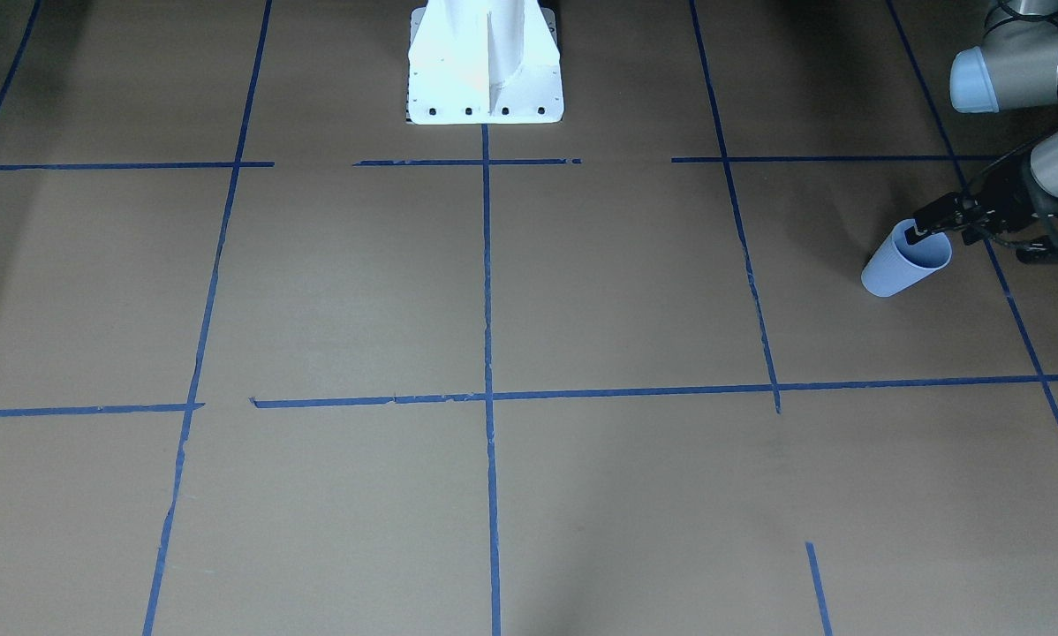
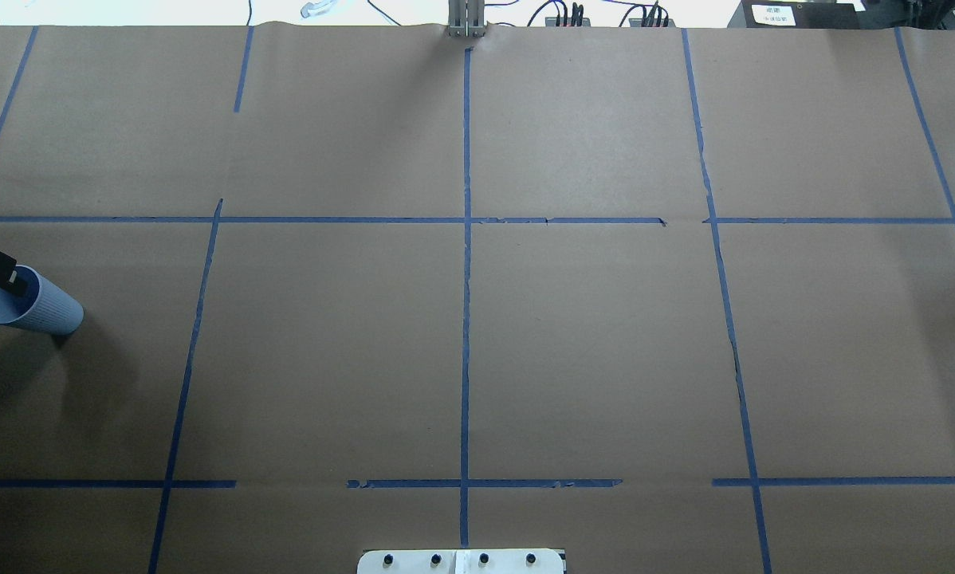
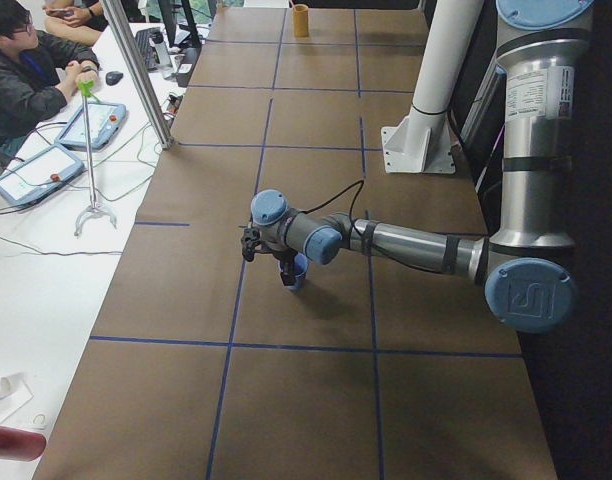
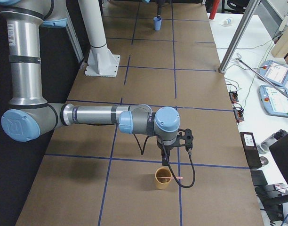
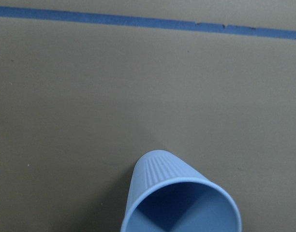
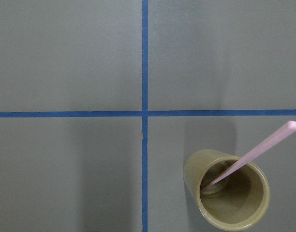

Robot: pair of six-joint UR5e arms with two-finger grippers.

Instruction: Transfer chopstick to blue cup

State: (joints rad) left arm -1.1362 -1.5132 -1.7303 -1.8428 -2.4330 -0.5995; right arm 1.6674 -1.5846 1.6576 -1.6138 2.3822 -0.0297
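Observation:
The blue cup (image 1: 902,263) stands near the table's left end; it also shows in the overhead view (image 2: 35,307) and the left wrist view (image 5: 179,203). My left gripper (image 1: 919,233) sits at its rim, fingers straddling the wall but still open. One pale pink chopstick (image 6: 252,153) leans in a tan bamboo cup (image 6: 235,215) near the table's right end, its tip sticking out over the rim. My right gripper (image 4: 165,157) hangs just above that cup (image 4: 163,179); I cannot tell whether it is open or shut. No fingers show in either wrist view.
The white robot base (image 1: 485,66) stands at the table's near edge. Blue tape lines (image 2: 465,239) grid the brown paper. An operator (image 3: 26,75), tablets and a metal post (image 3: 136,70) are along the far side.

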